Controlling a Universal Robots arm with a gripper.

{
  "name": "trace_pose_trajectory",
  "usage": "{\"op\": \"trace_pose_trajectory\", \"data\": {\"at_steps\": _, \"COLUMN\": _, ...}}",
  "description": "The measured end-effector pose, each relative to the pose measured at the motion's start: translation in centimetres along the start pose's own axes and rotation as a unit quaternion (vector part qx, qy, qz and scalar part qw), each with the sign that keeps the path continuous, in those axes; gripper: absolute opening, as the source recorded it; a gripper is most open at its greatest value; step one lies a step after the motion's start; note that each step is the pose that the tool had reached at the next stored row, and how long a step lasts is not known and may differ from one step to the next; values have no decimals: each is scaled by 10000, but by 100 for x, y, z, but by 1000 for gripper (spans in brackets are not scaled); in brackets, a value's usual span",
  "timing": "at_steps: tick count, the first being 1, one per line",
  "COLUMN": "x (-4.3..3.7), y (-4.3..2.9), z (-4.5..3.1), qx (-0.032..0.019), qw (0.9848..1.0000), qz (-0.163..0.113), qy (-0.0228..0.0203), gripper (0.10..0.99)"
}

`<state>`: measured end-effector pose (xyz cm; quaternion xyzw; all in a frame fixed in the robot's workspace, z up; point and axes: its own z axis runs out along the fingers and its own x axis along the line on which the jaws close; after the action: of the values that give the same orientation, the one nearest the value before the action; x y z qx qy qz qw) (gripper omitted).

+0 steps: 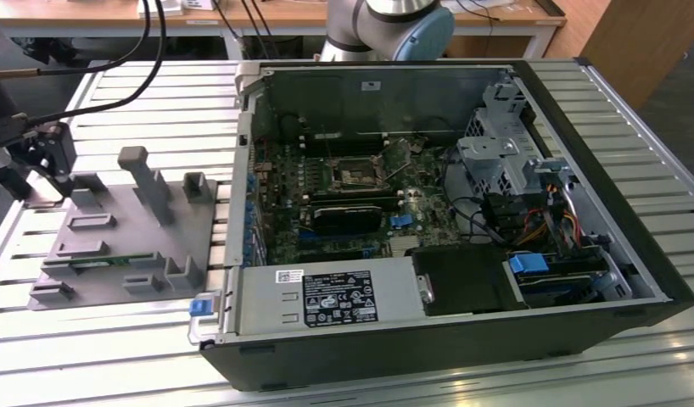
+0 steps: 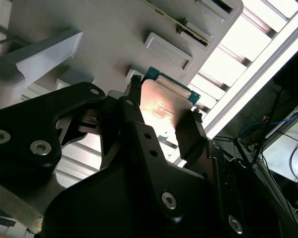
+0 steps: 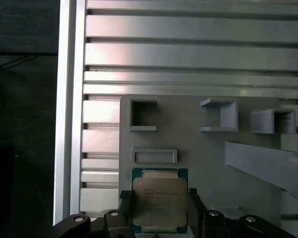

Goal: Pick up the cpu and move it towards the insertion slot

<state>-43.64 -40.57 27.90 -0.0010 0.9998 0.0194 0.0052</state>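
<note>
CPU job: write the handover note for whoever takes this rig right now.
Gripper: fingers shut on the cpu, one on each side.
Cpu: over the grey block, at the exterior view's left; whether it is lifted clear of the block, cannot tell.
Insertion slot: inside the open computer case, apart from the block.
Done: the grasp.
Left: the cpu is not yet near the slot.

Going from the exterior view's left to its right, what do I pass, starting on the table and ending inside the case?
Gripper, with the cpu between its jaws in the first wrist view → grey plastic block → insertion slot → silver drive cage → case's far wall.
</note>
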Motion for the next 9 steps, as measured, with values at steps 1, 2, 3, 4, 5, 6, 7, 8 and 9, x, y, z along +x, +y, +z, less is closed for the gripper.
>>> {"op": "trace_pose_trajectory", "data": {"at_steps": 1, "x": 0, "y": 0, "z": -5, "qx": 0, "qw": 10000, "qz": 0, "qy": 0, "gripper": 529}}
{"op": "trace_pose_trajectory", "data": {"at_steps": 2, "x": 0, "y": 0, "z": -9, "qx": 0, "qw": 10000, "qz": 0, "qy": 0, "gripper": 529}}
{"op": "trace_pose_trajectory", "data": {"at_steps": 3, "x": 0, "y": 1, "z": -14, "qx": 0, "qw": 10000, "qz": 0, "qy": 0, "gripper": 529}}
{"op": "trace_pose_trajectory", "data": {"at_steps": 4, "x": 0, "y": 1, "z": -19, "qx": 0, "qw": 10000, "qz": 0, "qy": 0, "gripper": 529}}
{"op": "trace_pose_trajectory", "data": {"at_steps": 5, "x": 0, "y": 1, "z": -26, "qx": 1, "qw": 10000, "qz": 0, "qy": 1, "gripper": 529}}
{"op": "trace_pose_trajectory", "data": {"at_steps": 6, "x": 0, "y": 2, "z": -30, "qx": 0, "qw": 10000, "qz": 0, "qy": 1, "gripper": 529}}
{"op": "trace_pose_trajectory", "data": {"at_steps": 7, "x": 0, "y": 2, "z": -36, "qx": 0, "qw": 10000, "qz": 0, "qy": 1, "gripper": 529}}
{"op": "trace_pose_trajectory", "data": {"at_steps": 8, "x": 0, "y": 2, "z": -41, "qx": 0, "qw": 10000, "qz": 0, "qy": 0, "gripper": 529}}
{"op": "trace_pose_trajectory", "data": {"at_steps": 9, "x": -1, "y": 3, "z": -46, "qx": 0, "qw": 10000, "qz": 0, "qy": 0, "gripper": 529}}
